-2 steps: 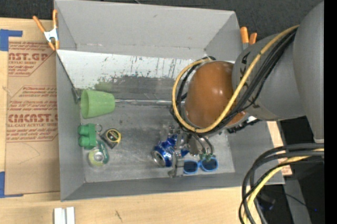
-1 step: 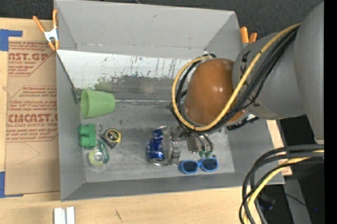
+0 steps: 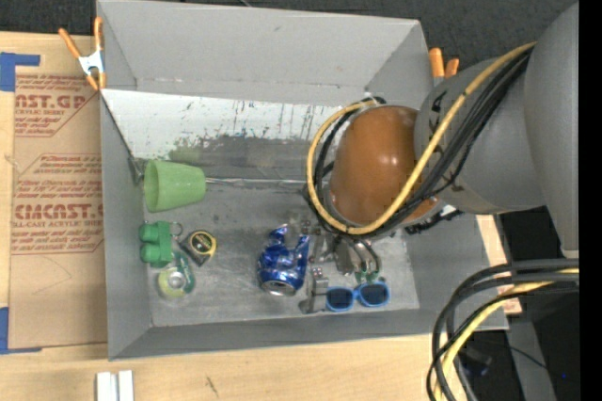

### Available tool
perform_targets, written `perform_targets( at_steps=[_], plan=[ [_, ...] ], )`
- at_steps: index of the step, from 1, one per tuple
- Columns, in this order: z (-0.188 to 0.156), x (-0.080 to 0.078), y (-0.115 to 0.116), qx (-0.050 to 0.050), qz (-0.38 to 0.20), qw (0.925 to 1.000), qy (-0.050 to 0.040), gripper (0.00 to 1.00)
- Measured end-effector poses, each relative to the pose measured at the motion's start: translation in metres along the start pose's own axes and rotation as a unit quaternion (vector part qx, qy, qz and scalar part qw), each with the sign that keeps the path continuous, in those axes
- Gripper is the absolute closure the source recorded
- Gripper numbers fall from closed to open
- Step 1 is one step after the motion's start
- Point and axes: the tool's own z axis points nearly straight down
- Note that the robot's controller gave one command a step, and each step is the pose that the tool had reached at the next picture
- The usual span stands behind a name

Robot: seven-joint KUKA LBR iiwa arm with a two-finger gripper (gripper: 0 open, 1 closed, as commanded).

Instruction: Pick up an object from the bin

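My gripper (image 3: 340,256) reaches down at the bin's front right, under the arm's orange cover. A crushed blue can (image 3: 284,263) lies just to its left, close against it. Blue sunglasses (image 3: 357,296) lie right below it, near the bin's front wall. I see nothing held in the gripper.
A light green cup (image 3: 172,185) lies on its side at the left. Below it sit a green plastic piece (image 3: 156,242), a small yellow and black tape measure (image 3: 200,245) and a clear round thing (image 3: 174,280). The arm with its cables covers the bin's right side.
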Motion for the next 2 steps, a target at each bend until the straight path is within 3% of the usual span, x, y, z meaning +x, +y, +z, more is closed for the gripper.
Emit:
perform_targets(
  at_steps=[1,2],
  plan=[
    [0.0414,-0.0337,-0.0008,-0.002,-0.015,0.9997,-0.0212,0.0],
    [0.0339,-0.0376,0.0008,-0.003,-0.015,0.9995,-0.0278,1.0]
  ],
)
